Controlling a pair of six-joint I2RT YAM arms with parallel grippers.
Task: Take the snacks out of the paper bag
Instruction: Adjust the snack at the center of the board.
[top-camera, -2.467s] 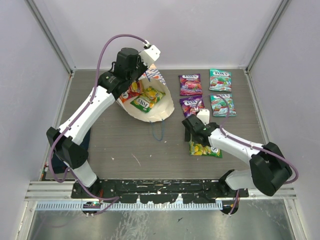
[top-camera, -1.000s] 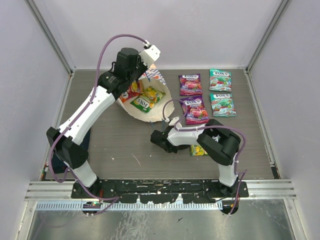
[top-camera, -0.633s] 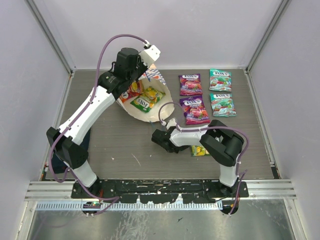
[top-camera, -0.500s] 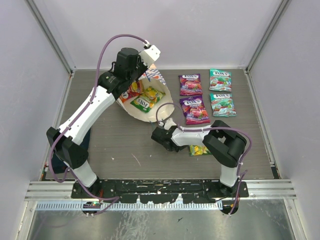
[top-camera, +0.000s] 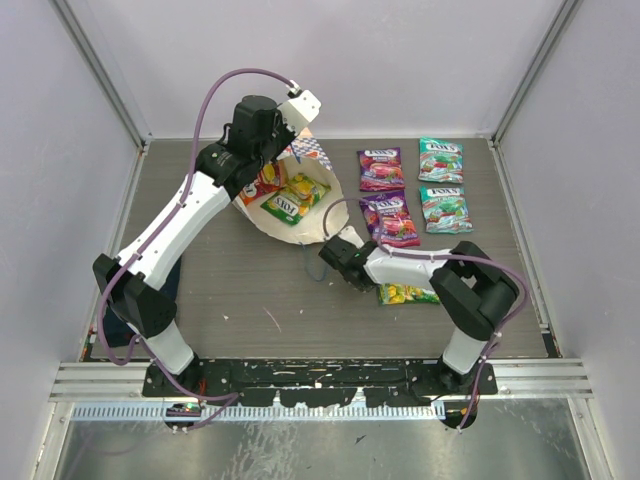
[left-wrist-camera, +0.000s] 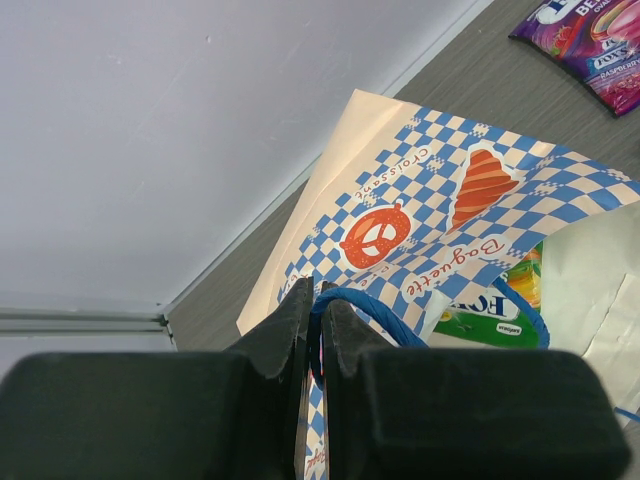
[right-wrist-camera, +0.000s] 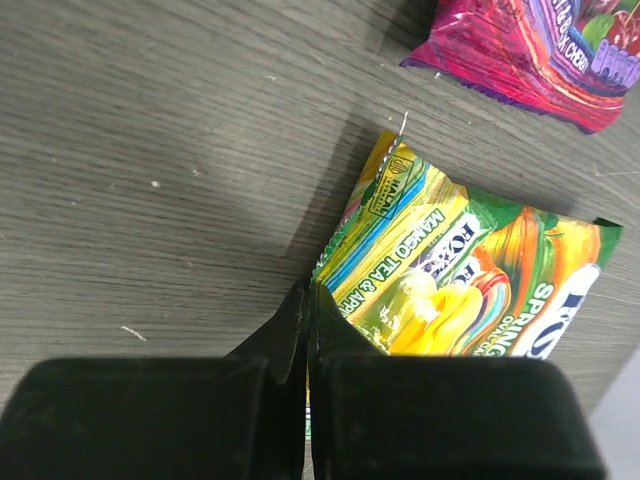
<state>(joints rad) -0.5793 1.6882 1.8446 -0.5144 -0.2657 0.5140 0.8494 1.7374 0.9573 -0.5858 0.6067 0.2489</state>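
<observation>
Five snacks (top-camera: 390, 218) lie on the table (top-camera: 250, 290) right of the paper bag (top-camera: 325, 215): two purple, two teal, one yellow-green. At least two more sit in the bag's open mouth. Your left gripper (left-wrist-camera: 312, 300) is pinched tight on the bag's blue cord handle (left-wrist-camera: 365, 303). Your right gripper (right-wrist-camera: 308, 300) is fully closed on the edge of the yellow-green packet (right-wrist-camera: 450, 285).

You're looking at a robot lab test cell: the grey wood-grain table (top-camera: 250, 290) is boxed in by plain white walls (top-camera: 400, 60) on aluminium posts (top-camera: 100, 70), with a metal mounting rail (top-camera: 90, 378) along its near edge.
</observation>
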